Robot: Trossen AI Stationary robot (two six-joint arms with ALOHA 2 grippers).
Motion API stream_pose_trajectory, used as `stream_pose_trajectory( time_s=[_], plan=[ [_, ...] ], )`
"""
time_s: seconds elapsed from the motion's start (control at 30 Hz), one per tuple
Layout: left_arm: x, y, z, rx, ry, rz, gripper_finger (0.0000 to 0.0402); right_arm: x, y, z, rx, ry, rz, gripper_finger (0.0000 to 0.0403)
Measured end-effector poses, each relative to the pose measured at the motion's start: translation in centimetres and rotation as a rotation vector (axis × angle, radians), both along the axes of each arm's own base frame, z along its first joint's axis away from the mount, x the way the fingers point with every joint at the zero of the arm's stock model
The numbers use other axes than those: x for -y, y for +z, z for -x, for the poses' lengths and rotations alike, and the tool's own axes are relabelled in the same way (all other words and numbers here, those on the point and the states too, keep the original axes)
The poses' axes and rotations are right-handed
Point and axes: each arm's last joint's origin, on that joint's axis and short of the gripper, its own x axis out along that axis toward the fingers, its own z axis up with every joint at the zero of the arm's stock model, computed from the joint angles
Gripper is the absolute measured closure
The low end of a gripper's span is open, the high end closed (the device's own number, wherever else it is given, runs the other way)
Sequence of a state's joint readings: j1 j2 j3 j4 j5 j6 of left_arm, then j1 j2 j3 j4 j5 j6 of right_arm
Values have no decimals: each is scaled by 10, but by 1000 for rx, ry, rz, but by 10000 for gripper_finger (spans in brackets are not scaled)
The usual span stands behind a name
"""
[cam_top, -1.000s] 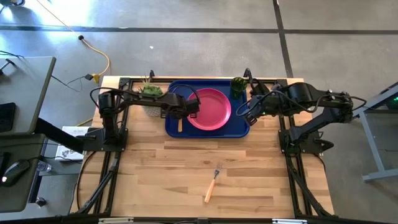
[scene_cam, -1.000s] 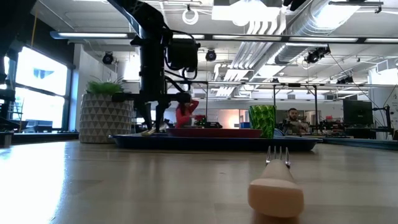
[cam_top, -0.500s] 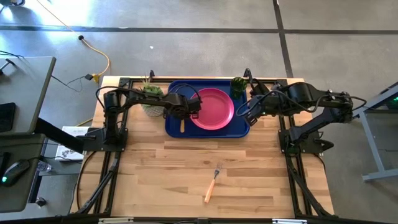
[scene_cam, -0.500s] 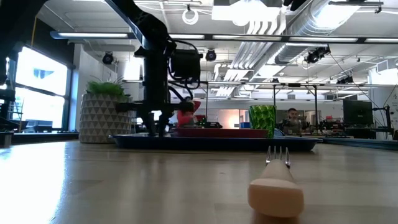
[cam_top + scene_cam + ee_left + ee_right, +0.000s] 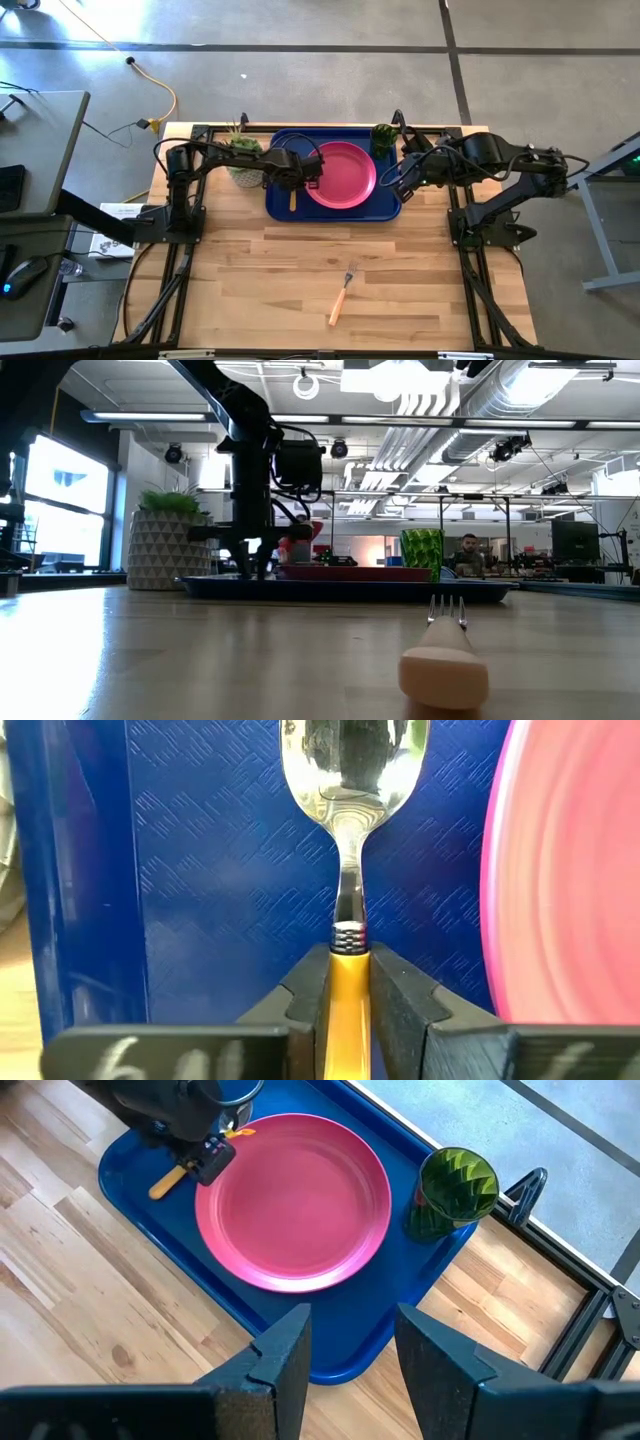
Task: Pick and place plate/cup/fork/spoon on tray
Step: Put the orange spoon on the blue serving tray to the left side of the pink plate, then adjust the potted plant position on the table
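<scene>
The dark blue tray (image 5: 340,214) lies at the table's far middle. The pink-red plate (image 5: 342,174) rests flat on it, and the green cup (image 5: 384,136) stands at its far right corner. My left gripper (image 5: 293,178) is low over the tray's left part, just left of the plate, shut on the spoon (image 5: 352,780). My right gripper (image 5: 393,185) is open and empty at the tray's right edge. The fork (image 5: 342,295) lies on the bare wood near the front middle, also in the low view (image 5: 445,650). My left gripper pinches the spoon's orange handle (image 5: 348,982) between its two fingers, at the end next to the metal neck. The fingers point down and lie across the handle. The free end of the handle (image 5: 165,1180) sticks out toward the near edge. Whether the spoon touches the tray, I cannot tell.
A white faceted pot with a green plant (image 5: 243,155) stands just left of the tray, close to my left arm. Wide bare wood lies between the tray and the near edge. People sit in the room beyond the table.
My left gripper has gone down toward the tray's left part with the spoon, then kept still for the last half second. It stays shut on the handle.
</scene>
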State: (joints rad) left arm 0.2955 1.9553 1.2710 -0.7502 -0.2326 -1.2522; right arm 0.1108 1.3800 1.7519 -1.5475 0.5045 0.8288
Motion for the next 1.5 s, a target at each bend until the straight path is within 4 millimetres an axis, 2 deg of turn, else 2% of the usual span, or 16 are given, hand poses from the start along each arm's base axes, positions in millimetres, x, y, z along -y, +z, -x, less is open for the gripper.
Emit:
stream_pose_trajectory(
  time_s=[0.4,0.83,1.13,1.5],
  plan=[
    [2,0,-1,7,-5,21,303,0,0,0,0,0,0,265],
    [5,11,3,4,-36,19,298,0,0,0,0,1,0,265],
    [9,29,10,12,-64,17,298,0,0,0,-1,1,-1,265],
    [25,70,16,138,-127,-20,298,-3,-1,0,-25,70,-73,265]
  ],
)
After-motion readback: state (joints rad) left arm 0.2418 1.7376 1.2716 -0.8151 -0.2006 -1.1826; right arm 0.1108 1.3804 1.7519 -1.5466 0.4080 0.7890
